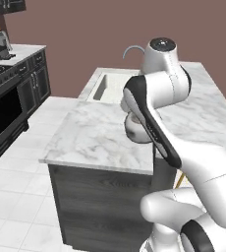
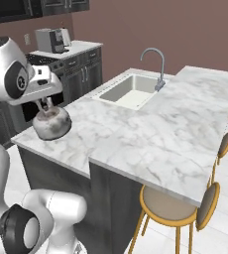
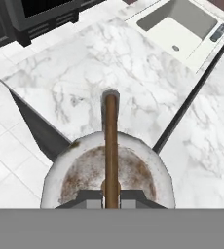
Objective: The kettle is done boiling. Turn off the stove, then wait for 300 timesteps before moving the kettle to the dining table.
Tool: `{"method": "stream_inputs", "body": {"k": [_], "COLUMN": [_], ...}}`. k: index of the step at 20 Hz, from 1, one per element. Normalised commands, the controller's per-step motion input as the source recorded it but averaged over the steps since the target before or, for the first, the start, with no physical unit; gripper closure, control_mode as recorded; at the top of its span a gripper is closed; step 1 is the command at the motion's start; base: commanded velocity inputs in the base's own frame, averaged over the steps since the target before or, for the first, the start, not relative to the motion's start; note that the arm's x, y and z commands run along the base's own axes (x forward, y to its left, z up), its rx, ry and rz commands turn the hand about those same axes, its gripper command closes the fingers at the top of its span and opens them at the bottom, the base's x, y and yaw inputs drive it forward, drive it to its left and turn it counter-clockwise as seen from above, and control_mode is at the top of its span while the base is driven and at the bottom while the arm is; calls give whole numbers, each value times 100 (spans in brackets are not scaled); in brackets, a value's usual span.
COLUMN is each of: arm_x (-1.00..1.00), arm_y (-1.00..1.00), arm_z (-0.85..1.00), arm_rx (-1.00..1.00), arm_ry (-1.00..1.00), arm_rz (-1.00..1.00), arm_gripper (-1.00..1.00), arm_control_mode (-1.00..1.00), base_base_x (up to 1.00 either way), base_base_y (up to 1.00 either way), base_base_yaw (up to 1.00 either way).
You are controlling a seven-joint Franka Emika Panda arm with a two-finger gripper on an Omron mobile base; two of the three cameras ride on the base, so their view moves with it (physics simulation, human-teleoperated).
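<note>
We see the gripper shut tight on the kettle's thin brown handle, fingers pressed on both sides. Kettle hangs under the hand, above the marble counter near its corner, at approx. 9 o'clock in right base view. Sink lies towards 12 o'clock, well apart.

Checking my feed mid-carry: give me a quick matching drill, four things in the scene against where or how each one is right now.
Things:
1. kettle
2. faucet
3. stool
4. coffee machine

States:
A. on the far counter by the wall
B. hanging by its handle from the shut tool
C. tucked under the marble overhang
D. arching over the sink

Pairs: 1-B, 2-D, 3-C, 4-A
</note>
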Motion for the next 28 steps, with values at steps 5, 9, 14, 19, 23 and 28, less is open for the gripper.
{"method": "stream_inputs", "body": {"k": [5,9,14,19,23,28], "arm_x": [-30,-8,0,-5,-8,-8], "arm_y": [-31,-32,-39,-47,-53,-65], "arm_z": [31,41,33,17,9,0], "arm_rx": [0,-1,0,0,0,0], "arm_ry": [-15,-1,0,0,0,0], "arm_rz": [0,0,0,-1,0,0], "arm_gripper": [100,100,100,100,100,100], "arm_control_mode": [-100,-100,-100,-100,-100,-100], "base_base_x": [0,0,0,0,0,0], "base_base_y": [0,0,0,0,0,0], "base_base_yaw": [0,0,0,0,0,0]}}
